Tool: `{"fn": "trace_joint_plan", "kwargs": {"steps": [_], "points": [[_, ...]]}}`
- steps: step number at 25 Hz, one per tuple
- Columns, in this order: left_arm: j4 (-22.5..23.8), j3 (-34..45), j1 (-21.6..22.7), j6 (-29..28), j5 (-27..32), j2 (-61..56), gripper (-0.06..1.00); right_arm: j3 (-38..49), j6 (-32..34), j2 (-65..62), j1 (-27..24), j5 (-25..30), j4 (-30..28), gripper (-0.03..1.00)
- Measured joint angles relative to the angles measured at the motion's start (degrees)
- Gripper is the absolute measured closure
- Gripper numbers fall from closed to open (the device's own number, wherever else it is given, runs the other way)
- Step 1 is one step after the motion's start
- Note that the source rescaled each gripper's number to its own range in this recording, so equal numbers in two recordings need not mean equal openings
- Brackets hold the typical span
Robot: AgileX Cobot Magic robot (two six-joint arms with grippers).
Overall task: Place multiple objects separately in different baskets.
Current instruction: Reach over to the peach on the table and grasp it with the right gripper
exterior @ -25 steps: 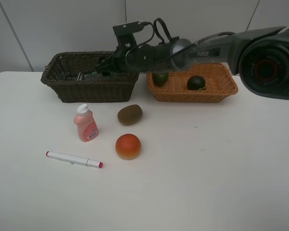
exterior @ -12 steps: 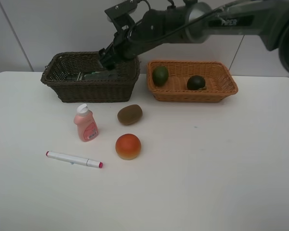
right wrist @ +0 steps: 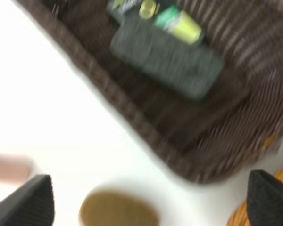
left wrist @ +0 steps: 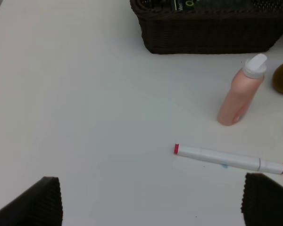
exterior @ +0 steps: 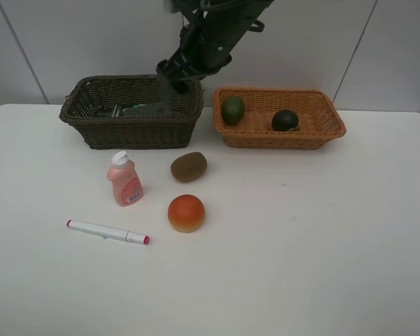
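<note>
Resting in brown basket (exterior: 133, 133), dark-green box (exterior: 145, 110)

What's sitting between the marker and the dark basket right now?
The pink bottle stands upright between the marker and the dark basket, touching neither; the exterior high view shows it.

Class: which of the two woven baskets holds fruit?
The light orange-tan basket: a green fruit and a dark-green fruit lie inside; the dark brown basket holds flat dark items.

High front view down onto the dark brown basket (exterior: 140, 133), left wrist low before it, right wrist close above, all sharing it
</note>
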Motion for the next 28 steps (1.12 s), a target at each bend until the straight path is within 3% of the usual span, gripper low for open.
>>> {"fn": "trace_joint_plan", "kwargs": {"steps": [6,10,18,28], "points": [[0.0,0.0,0.0,0.0,0.0,0.0,-0.06,0.0,2.1,-1.8,0.3,15.4,-0.1,-0.01],[0.0,0.0,0.0,0.0,0.0,0.0,-0.06,0.0,2.8,-1.8,1.8,18.5,0.2,-0.01],[0.0,0.0,0.0,0.0,0.0,0.0,-0.06,4.4,8.2,-1.5,5.0,17.8,1.1,-0.01],[0.0,0.0,0.0,0.0,0.0,0.0,-0.06,20.0,8.6,-1.3,5.5,4.2,2.9,-0.01]]}}
